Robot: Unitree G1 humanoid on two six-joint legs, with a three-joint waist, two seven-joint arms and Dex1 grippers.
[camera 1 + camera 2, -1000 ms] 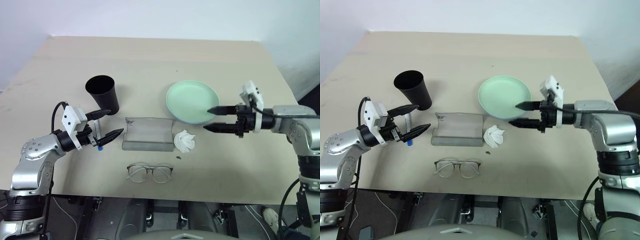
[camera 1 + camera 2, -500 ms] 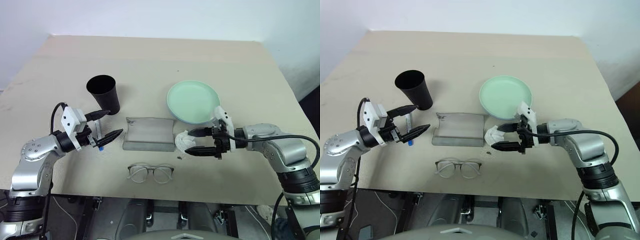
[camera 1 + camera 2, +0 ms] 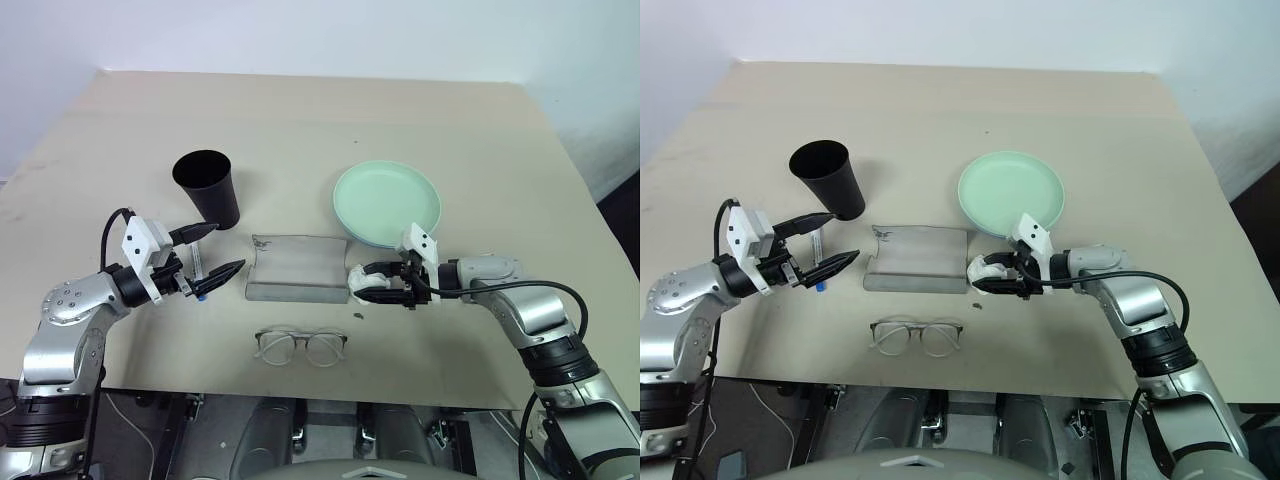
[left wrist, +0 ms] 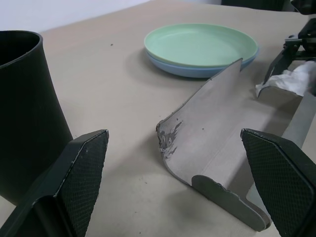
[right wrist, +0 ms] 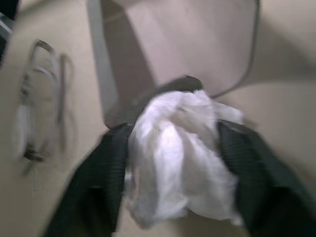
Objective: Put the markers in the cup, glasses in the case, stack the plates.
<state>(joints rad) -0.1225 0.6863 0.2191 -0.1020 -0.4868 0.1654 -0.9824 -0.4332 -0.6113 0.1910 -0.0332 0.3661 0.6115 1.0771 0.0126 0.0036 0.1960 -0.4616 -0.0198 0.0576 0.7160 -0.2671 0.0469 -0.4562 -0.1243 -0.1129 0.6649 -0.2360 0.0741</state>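
The right gripper (image 3: 987,276) is closing its two black fingers around the crumpled white tissue (image 5: 180,160), one finger on each side of it, just right of the case (image 3: 295,268). Whether the wad is pinched firmly yet is hard to say. This looks like clearing the tissue away from the open case before the glasses (image 3: 300,346) go in; the next move probably calls for a firm pinch and a lift away to the right, without dragging the case.

The left gripper (image 3: 220,249) is hovering with its jaws wide apart and empty, between the cup (image 3: 208,187) and the case's left end. A marker (image 3: 197,268) is lying on the table just beneath it, not grasped. The glasses are resting near the table's front edge, apart from both grippers. The plates (image 3: 387,204) are sitting stacked, green on blue, beyond the right gripper.
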